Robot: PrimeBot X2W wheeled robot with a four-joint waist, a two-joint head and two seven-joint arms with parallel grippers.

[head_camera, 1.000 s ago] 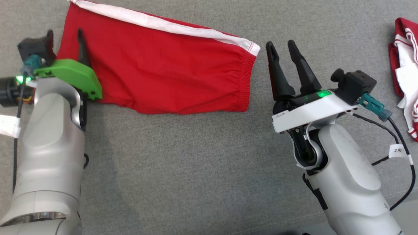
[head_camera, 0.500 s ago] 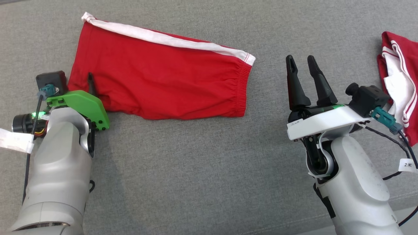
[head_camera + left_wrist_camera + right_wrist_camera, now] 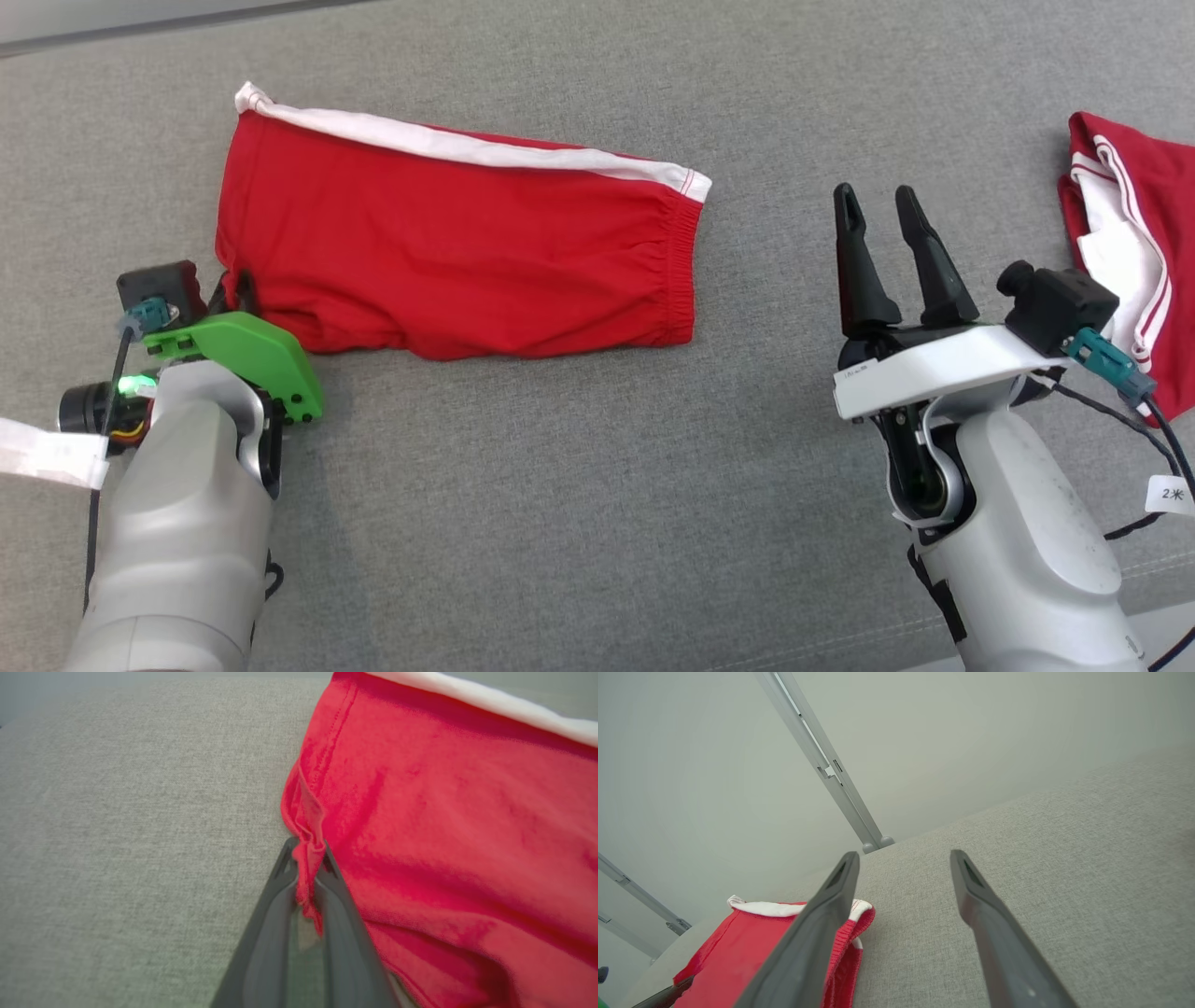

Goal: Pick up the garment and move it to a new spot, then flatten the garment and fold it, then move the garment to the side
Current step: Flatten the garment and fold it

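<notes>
A red garment [image 3: 457, 252] with a white stripe along its far edge lies spread across the far left part of a grey upholstered surface [image 3: 579, 485], its gathered elastic waistband at the right end and its hem at the left. The left gripper [image 3: 307, 851], on an arm with a green wrist cover [image 3: 247, 350], sits at the garment's near left corner, its two dark fingers closed tight on a bunched fold of the hem; the left wrist view shows the red cloth squeezed between the tips and trailing down between the fingers. The cloth around that corner is puckered into small wrinkles, while the rest lies fairly flat. The right gripper [image 3: 875, 194] hangs well to the right of the waistband, apart from the cloth, its fingers spread with a clear gap between them and nothing held. A second red-and-white garment [image 3: 1120, 252] lies folded at the far right edge of the surface, just beside the right wrist camera [image 3: 1055, 303]. Behind the surface stands a pale wall with a slanting metal rail [image 3: 822, 760].
</notes>
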